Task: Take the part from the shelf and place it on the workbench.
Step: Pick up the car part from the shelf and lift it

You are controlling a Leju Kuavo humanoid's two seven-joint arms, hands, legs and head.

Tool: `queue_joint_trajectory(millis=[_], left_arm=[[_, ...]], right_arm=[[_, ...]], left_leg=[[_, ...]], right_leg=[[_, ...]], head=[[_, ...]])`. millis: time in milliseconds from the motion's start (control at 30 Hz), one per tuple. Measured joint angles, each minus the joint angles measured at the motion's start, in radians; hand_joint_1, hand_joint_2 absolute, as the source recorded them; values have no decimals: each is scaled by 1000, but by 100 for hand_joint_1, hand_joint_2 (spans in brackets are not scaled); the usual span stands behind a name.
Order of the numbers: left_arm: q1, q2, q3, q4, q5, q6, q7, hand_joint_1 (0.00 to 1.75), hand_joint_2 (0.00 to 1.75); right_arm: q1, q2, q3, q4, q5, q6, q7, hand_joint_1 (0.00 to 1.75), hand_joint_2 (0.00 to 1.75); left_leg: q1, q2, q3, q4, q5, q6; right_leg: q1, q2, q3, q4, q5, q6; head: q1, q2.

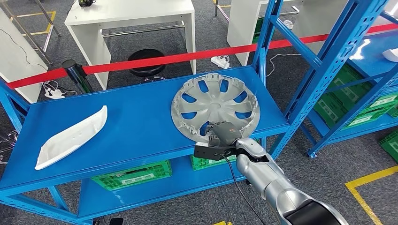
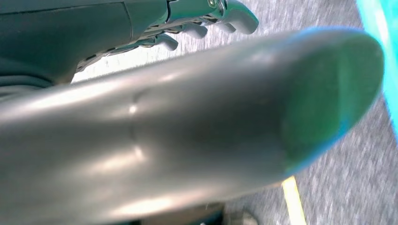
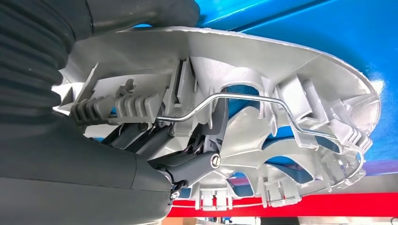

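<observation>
Hubcap (image 1: 215,106) in right hand (image 1: 220,132), white trim (image 1: 71,136) well apart on shelf (image 1: 141,122)

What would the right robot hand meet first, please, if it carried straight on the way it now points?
The right robot hand is already at the near rim of the grey wheel cover; going on, it would probably push further into that, though depth is unclear.

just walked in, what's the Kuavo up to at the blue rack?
The right hand is at the near rim of the grey hubcap lying on the blue shelf. In the right wrist view its fingers are hooked inside the rim, so it looks gripped, but the cap is not yet off the shelf. A white trim part lies untouched further along. The left hand hangs over the floor holding nothing.
</observation>
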Motion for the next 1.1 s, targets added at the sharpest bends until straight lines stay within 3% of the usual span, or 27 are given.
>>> queue_joint_trajectory(millis=[33, 167, 200, 333, 467, 767, 1100], left_arm=[[0, -1, 0, 0, -2, 38, -12, 0, 0], [-1, -2, -3, -1, -29, 156, -66, 0, 175], [-2, -2, -5, -1, -34, 172, -75, 0, 175], [-4, -2, -15, -1, -49, 208, -90, 0, 0], [-6, -2, -33, -1, -80, 211, -86, 0, 0], [-7, -4, -100, -1, -163, 197, -55, 0, 0], [-6, -4, -111, -1, -152, 193, -56, 0, 0]], right_arm=[[0, 0, 1, 0, 1, -3, 1, 175, 175], [2, -1, 5, 0, 14, -18, 8, 175, 175], [2, -1, 7, 0, 20, -23, 13, 175, 175], [3, -2, 15, 0, 48, -47, 35, 175, 175], [6, -2, 27, -9, 96, -76, 69, 175, 175], [37, -11, 81, -93, 301, -149, 229, 175, 175], [-2, -58, 92, -257, 381, -140, 271, 175, 175]], left_leg=[[0, 0, 0, 0, 0, 0], [0, 0, 0, 0, 0, 0], [0, 0, 0, 0, 0, 0], [0, 1, 0, 0, 0, 0], [0, 1, 0, 0, 1, 0], [-2, 0, -15, 0, 10, 3], [-4, 4, -25, 2, 19, 3]], right_leg=[[0, 0, 0, 0, 0, 0], [0, 0, 0, 0, 0, 0], [0, 0, 0, 0, 0, 0], [0, 1, 0, 0, 1, 0], [0, 1, 0, 0, 2, 0], [-1, -1, -12, 0, 10, 2], [-3, 3, -23, -1, 21, 3]], head=[[0, 0], [0, 0], [0, 0], [0, 0], [0, 0], [0, 0], [0, 0]])
